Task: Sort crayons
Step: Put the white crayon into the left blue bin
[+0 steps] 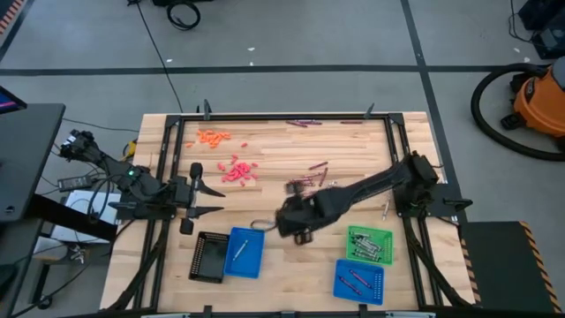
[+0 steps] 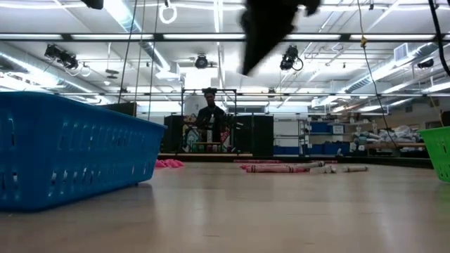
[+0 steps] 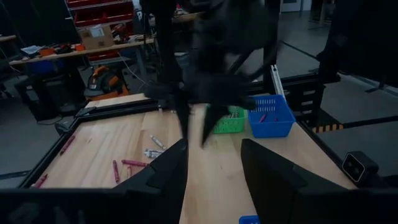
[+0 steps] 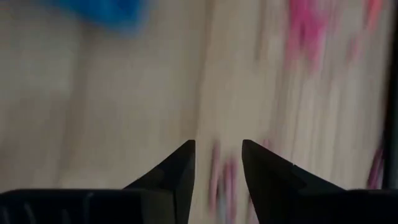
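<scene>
Here, two blue trays (image 1: 244, 252), one green (image 1: 369, 245), one black (image 1: 207, 257); both tools spread, empty.

Trays and arms, counted
Four trays: two blue (image 1: 244, 251) (image 1: 360, 281), one green (image 1: 369, 245), one black (image 1: 208, 257); two arms.

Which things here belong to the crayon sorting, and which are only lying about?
Belong to the job:
- dark purple crayons
- blue tray, second blue tray, green tray, black tray
- right end effector, open, empty
- left end effector, open, waiting

Just lying about:
- red-pink pieces
- orange pieces
- orange vacuum on the floor
- cables
</scene>
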